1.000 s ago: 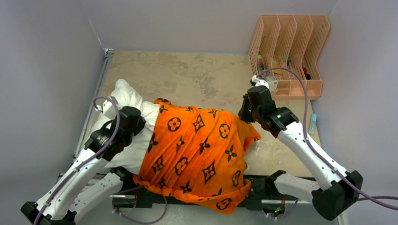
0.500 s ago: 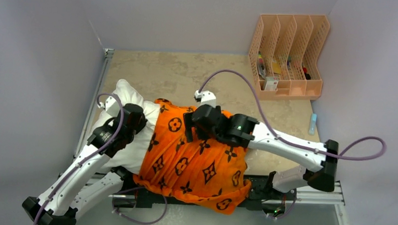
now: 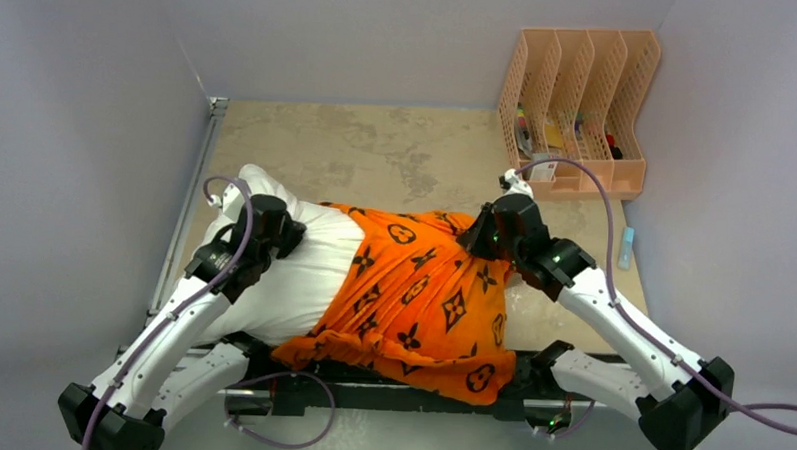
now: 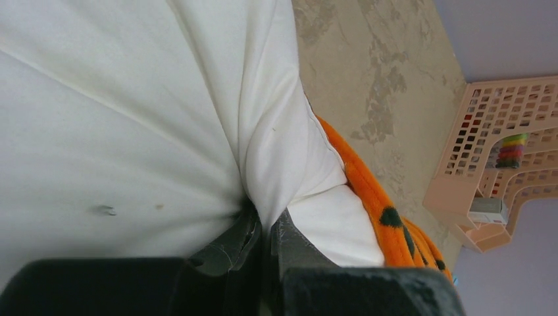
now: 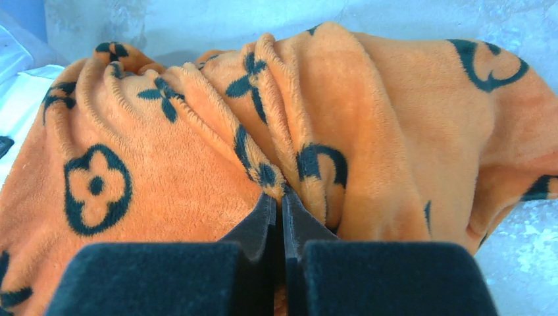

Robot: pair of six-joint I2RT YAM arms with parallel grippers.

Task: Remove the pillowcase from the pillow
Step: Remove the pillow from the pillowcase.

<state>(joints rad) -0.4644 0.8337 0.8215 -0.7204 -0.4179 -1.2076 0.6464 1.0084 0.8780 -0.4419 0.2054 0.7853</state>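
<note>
The white pillow (image 3: pixel 292 281) lies across the near table, its left part bare. The orange pillowcase (image 3: pixel 422 296) with black motifs covers its right part, bunched toward the right. My left gripper (image 3: pixel 286 231) is shut on a fold of the pillow's white fabric (image 4: pixel 263 164) near its far left end; the jaws pinch it at the left gripper (image 4: pixel 266 220). My right gripper (image 3: pixel 479 240) is shut on a gathered ridge of the pillowcase (image 5: pixel 197 131) at its far right edge; the right gripper (image 5: pixel 281 197) pinches orange plush.
A peach plastic file rack (image 3: pixel 579 111) with small items stands at the back right, also in the left wrist view (image 4: pixel 500 158). A small blue object (image 3: pixel 626 245) lies by the right wall. The beige tabletop (image 3: pixel 377 154) shows behind the pillow. Grey walls enclose the table.
My right gripper reached left over the pillowcase, closed on it and pulled it right. The orange cover slid right and more white pillow shows. The left gripper shifted slightly right, holding on.
</note>
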